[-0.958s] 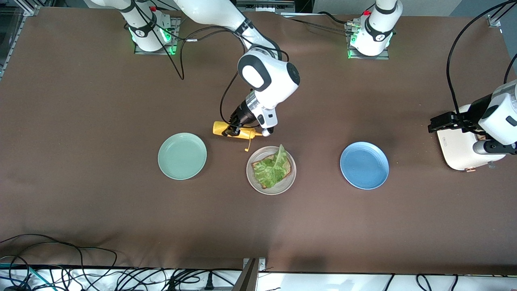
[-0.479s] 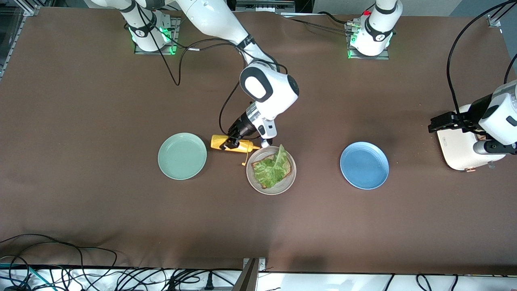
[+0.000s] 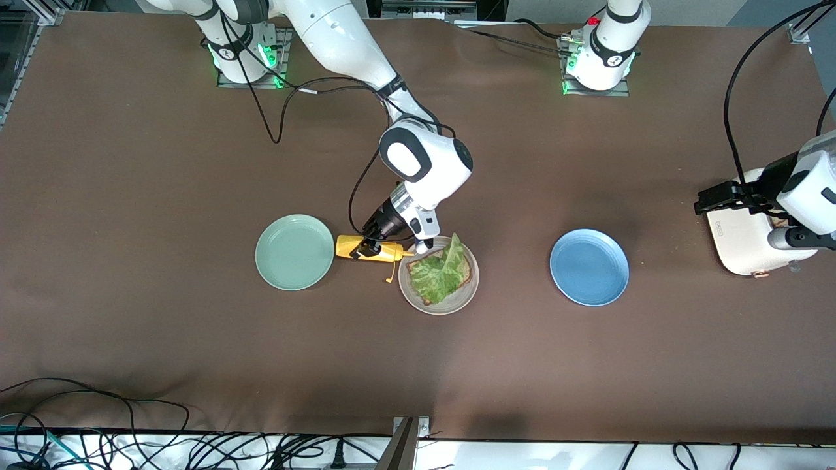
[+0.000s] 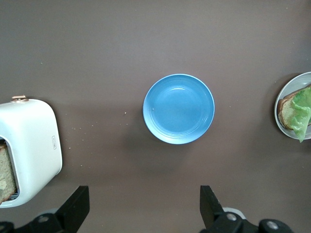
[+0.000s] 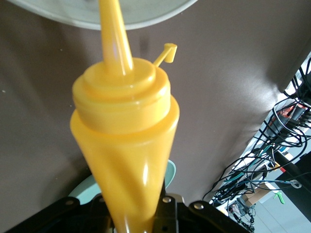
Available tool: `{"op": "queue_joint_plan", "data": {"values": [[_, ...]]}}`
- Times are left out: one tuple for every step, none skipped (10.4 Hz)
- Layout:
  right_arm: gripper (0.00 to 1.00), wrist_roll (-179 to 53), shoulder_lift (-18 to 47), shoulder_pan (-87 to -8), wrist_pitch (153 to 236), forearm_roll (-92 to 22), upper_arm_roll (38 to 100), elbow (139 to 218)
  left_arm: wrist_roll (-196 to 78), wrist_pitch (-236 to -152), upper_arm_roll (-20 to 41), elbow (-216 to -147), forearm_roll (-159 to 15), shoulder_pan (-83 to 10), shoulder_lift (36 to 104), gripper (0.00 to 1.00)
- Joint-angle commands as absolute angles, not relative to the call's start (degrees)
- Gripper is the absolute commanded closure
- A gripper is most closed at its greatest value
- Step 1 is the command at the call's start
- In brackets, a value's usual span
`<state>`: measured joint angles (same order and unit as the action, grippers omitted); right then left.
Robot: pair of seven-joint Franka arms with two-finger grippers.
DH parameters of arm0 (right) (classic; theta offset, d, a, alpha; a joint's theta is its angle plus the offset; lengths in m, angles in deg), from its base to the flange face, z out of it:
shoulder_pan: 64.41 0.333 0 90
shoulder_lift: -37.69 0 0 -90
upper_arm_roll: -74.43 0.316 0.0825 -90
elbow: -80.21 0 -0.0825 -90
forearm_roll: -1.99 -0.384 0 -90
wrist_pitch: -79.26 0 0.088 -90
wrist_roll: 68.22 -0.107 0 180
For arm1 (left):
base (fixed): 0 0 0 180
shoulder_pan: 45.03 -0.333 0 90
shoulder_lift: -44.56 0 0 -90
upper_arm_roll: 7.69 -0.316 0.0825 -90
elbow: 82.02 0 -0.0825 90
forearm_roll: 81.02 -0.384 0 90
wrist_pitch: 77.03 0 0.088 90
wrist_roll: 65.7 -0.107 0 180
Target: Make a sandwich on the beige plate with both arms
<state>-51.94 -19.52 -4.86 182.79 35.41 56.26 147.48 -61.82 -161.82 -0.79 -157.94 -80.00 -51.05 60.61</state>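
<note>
We logged: beige plate held bread slice under lettuce leaf. Right gripper clamped yellow squeeze bottle, nozzle beside plate. Left gripper spread wide above toaster.

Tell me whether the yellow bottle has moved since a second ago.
Yes. The yellow bottle, held by the right gripper, shifted toward the mint-green plate and nearer the front camera.

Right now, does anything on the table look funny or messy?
A little. The lettuce leaf sticks out over the beige plate's rim, and the right gripper holds the yellow squeeze bottle sideways, cap open, nozzle at the plate. Nothing is spilled.
</note>
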Motion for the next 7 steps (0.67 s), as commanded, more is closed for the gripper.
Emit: {"op": "queue_joint_plan", "data": {"values": [[1.00,-51.6,-20.7,-4.4,182.3,36.4,55.4,145.2,-62.8,-161.0,-0.8,-157.4,-81.2,-51.4,60.2,0.00],[1.00,-51.7,-20.8,-4.4,182.3,36.5,55.4,145.2,-62.6,-160.8,-0.3,-157.5,-81.5,-51.2,60.2,0.00],[1.00,-51.7,-20.8,-4.4,182.3,36.5,55.4,145.2,-62.7,-160.1,-0.6,-157.4,-81.4,-51.3,60.1,0.00],[1.00,-51.7,-20.8,-4.5,182.3,36.5,55.4,145.2,-62.6,-160.1,-0.7,-157.4,-81.5,-51.4,60.2,0.00],[1.00,-51.5,-20.7,-4.6,182.3,36.5,55.4,145.2,-62.7,-159.8,-0.3,-157.5,-81.6,-51.4,60.1,0.00],[1.00,-51.5,-20.5,-5.1,182.3,36.2,55.4,145.2,-62.7,-159.0,-0.4,-157.5,-81.6,-51.2,60.2,0.00],[1.00,-51.3,-19.7,-6.6,182.8,35.4,56.0,145.2,-63.0,-158.9,-0.6,-157.5,-81.5,-51.3,60.2,0.00]]}}
